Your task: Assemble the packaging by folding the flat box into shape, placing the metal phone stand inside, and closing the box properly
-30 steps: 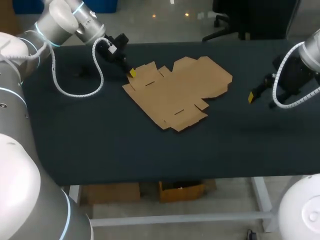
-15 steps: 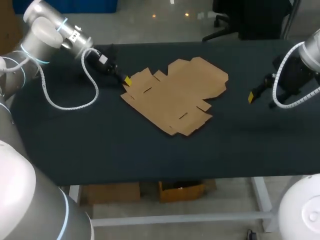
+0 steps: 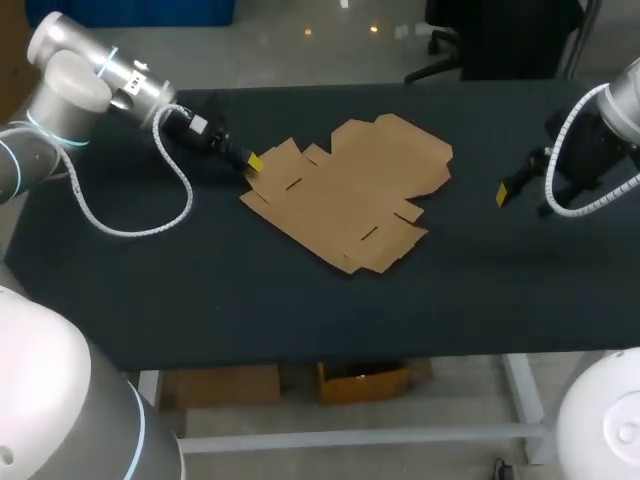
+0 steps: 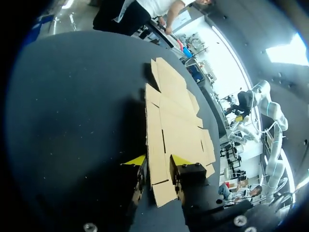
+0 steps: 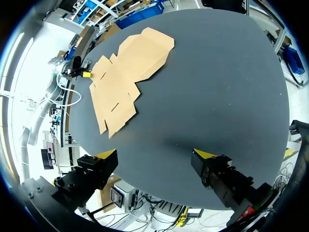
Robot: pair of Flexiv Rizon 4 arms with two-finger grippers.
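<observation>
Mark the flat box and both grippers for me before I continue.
flat box [image 3: 350,190], head view, its middle panel.
left gripper [image 4: 157,163], left wrist view, midway between its fingertips.
right gripper [image 5: 155,155], right wrist view, midway between its fingertips.

Left arm: I see it drawn back toward my left edge of the surface [image 3: 200,285], the elbow swung out.
Left tool [image 3: 252,162]: slid a little left and nearer me.
Flat box [image 3: 345,190]: dragged along with it, shifted left and turned slightly.
</observation>
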